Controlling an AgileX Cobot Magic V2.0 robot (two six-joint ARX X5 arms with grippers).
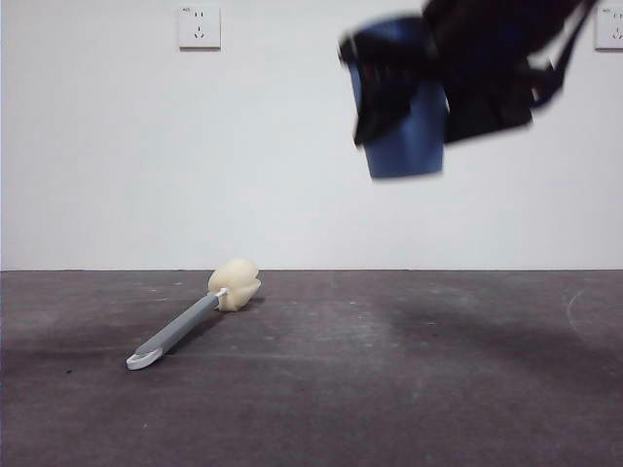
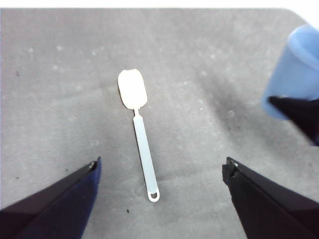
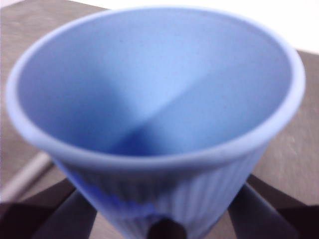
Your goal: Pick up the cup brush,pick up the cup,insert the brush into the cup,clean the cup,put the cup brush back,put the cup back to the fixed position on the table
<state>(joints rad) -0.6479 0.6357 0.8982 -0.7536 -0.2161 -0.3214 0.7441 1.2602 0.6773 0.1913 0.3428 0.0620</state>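
The cup brush (image 1: pixel 180 329) lies flat on the table (image 1: pixel 409 399) at the left, cream sponge head toward the wall, white handle tip toward the front. In the left wrist view the brush (image 2: pixel 141 139) lies below my left gripper (image 2: pixel 162 163), which is open, empty and well above it. My right gripper (image 1: pixel 428 97) is shut on the blue ribbed cup (image 1: pixel 414 136) and holds it high in the air at the upper right, tilted. The right wrist view looks into the cup's empty mouth (image 3: pixel 159 99), with the jaws (image 3: pixel 162 221) on either side of its base. The cup also shows in the left wrist view (image 2: pixel 299 69).
A white wall stands behind the table, with a socket (image 1: pixel 199 26) at the upper left and another (image 1: pixel 609 27) at the upper right. The table (image 2: pixel 224 59) around the brush is dark grey and scuffed.
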